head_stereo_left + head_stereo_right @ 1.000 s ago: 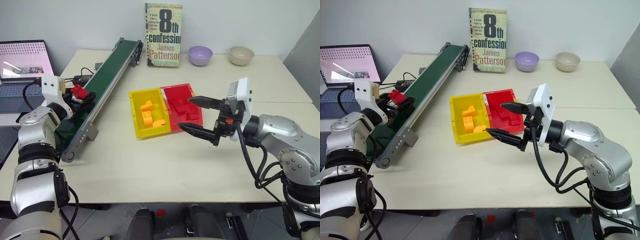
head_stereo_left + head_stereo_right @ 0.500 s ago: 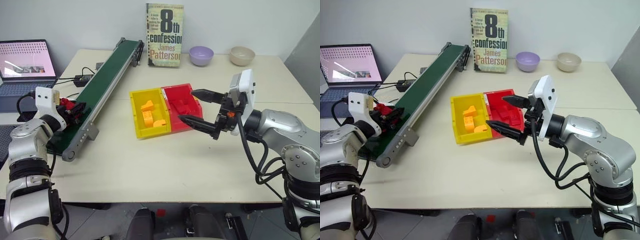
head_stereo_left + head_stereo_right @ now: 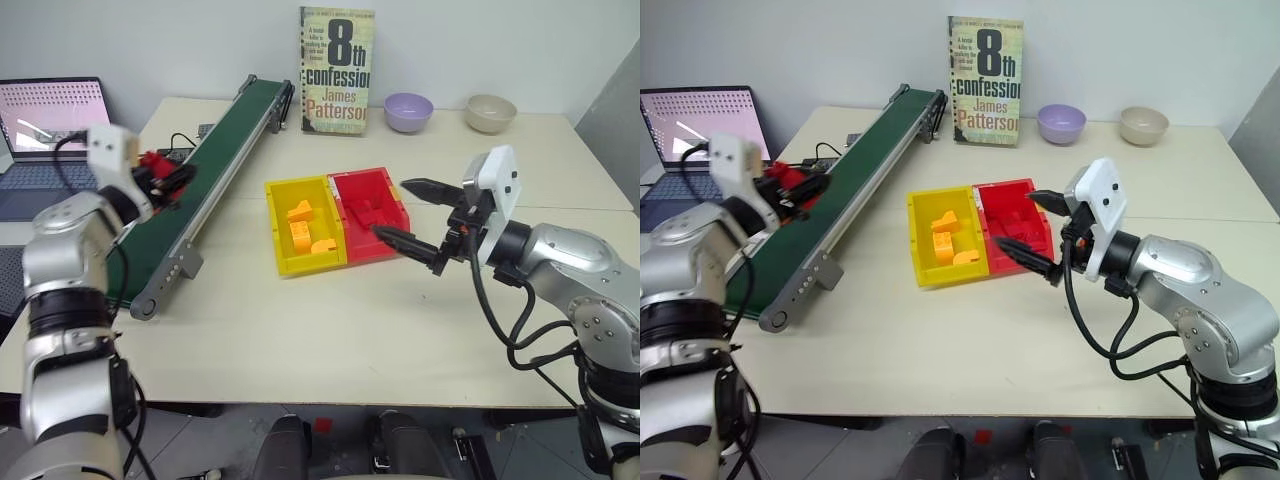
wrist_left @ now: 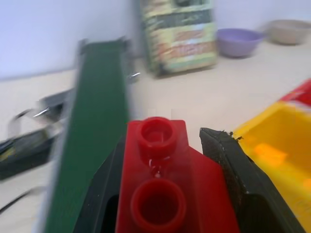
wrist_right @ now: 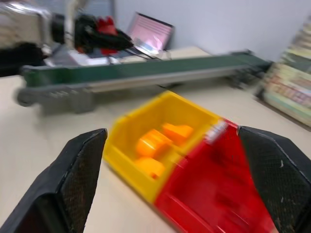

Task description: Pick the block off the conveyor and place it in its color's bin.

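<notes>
Bright, even indoor light; soft shadows; head views sharp; both wrist views motion-blurred.

The long dark green conveyor with grey metal rails (image 3: 205, 185) runs diagonally along the left of the pale table (image 3: 330, 330), with the open laptop (image 3: 45, 125) left of it and the upright paperback book (image 3: 336, 70) just beyond its far end. At the table's middle the small open yellow plastic bin (image 3: 303, 225) sits joined to the small open red plastic bin (image 3: 370, 212) on its right. Behind them, right of the book, stand the lilac bowl (image 3: 408, 111) and then the beige bowl (image 3: 490, 112).
</notes>
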You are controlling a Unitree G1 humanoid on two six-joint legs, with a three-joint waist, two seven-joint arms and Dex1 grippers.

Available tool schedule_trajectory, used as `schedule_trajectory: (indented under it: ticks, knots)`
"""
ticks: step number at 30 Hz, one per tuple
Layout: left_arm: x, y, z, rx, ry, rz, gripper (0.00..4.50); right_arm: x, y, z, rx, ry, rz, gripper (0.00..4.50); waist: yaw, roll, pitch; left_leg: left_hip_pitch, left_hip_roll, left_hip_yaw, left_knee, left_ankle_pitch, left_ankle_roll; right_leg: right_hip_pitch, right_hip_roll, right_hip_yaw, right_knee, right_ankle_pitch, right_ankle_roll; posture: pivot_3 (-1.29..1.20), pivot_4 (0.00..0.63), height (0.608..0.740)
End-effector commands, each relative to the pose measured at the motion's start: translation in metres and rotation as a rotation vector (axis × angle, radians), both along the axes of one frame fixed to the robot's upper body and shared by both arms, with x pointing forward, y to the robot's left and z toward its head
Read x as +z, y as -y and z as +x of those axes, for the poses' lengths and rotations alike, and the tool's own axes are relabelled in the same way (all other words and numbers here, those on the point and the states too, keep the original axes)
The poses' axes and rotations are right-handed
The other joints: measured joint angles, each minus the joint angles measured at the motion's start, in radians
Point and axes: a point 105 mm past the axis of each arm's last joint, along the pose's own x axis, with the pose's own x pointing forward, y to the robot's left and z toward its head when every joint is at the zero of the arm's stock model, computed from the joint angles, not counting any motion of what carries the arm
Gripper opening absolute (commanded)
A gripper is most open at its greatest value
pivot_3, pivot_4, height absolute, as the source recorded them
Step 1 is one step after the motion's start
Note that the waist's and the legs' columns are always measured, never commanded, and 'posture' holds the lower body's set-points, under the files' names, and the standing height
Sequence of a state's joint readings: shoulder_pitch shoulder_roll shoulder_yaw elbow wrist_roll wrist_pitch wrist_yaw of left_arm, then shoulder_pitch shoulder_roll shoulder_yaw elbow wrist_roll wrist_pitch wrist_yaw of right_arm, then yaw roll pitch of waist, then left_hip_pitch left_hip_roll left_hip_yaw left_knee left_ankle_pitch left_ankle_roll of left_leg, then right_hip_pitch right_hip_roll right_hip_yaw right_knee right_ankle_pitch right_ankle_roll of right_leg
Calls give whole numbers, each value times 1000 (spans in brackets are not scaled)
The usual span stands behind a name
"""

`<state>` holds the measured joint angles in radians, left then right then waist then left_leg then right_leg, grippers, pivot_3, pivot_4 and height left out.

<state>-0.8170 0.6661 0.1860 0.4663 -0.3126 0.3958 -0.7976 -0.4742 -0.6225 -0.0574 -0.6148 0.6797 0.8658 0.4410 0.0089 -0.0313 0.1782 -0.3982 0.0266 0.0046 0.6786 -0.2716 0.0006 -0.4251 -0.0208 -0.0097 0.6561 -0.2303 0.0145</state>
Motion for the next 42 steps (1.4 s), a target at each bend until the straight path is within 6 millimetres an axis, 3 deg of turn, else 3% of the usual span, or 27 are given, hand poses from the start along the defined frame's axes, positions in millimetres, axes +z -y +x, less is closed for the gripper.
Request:
schedule_trajectory:
  ticks: [1,5,8,10,12,14,23,25,28,35,39,42]
  knots:
    - [20,60,3,-203,54,41,1526,4,10,-7,-114,61,-12,4500,-2,0,0,0,0,0,0,0,0,0,0,0,0,0,0,0,150,740]
    - [21,113,12,-365,57,46,1526,-14,20,-7,-249,24,-40,4500,-1,0,0,-2,0,0,0,0,0,-1,1,-1,-1,0,0,0,150,740]
    - [5,165,13,-530,58,151,1526,-22,24,-13,-314,14,-30,4500,-2,0,0,-1,-1,1,0,0,0,0,2,-1,-1,0,1,0,150,740]
    - [-2,187,14,-601,60,190,1526,-21,28,-17,-359,21,-14,4500,-2,0,0,-1,-2,2,0,0,0,0,3,-2,-1,-1,1,0,150,740]
    - [-4,192,16,-614,64,202,1526,-20,29,-18,-378,27,-12,4500,-9,0,0,-2,-2,3,0,0,0,0,3,-1,-1,-3,5,0,150,740]
    - [-5,200,17,-632,69,206,2228,-18,30,-20,-395,33,-2,4500,-20,0,0,-1,-2,3,0,0,0,-1,5,1,-3,-3,5,0,150,740]
    - [-5,215,23,-619,79,208,4143,-16,36,-30,-466,36,9,4500,-12,0,0,-3,1,1,-1,0,1,-1,11,-1,-5,-3,5,0,150,740]
    - [0,214,25,-610,90,191,4465,-15,36,-30,-469,36,10,4500,-12,0,0,-2,1,1,-1,0,1,-1,10,-1,-5,-3,5,0,150,740]
    - [8,205,27,-597,102,183,4465,-13,34,-31,-459,36,8,4500,-12,0,0,-3,1,1,-1,0,1,-1,10,0,-6,-3,5,0,150,740]
    - [13,148,20,-627,28,241,4465,-11,20,-33,-260,10,-44,4500,-20,0,0,-2,2,0,-1,0,1,-1,12,-1,-6,-3,5,0,150,740]
    - [4,106,1,-661,-47,347,4465,-13,15,-28,-116,-33,-107,4500,-20,0,0,-1,3,0,-2,0,1,-1,12,0,-5,-3,4,0,150,740]
    - [-5,75,-25,-651,-105,392,4465,-21,19,-25,-23,-85,-164,4500,-27,1,1,0,4,0,-2,0,1,0,11,1,-5,-1,0,0,150,740]
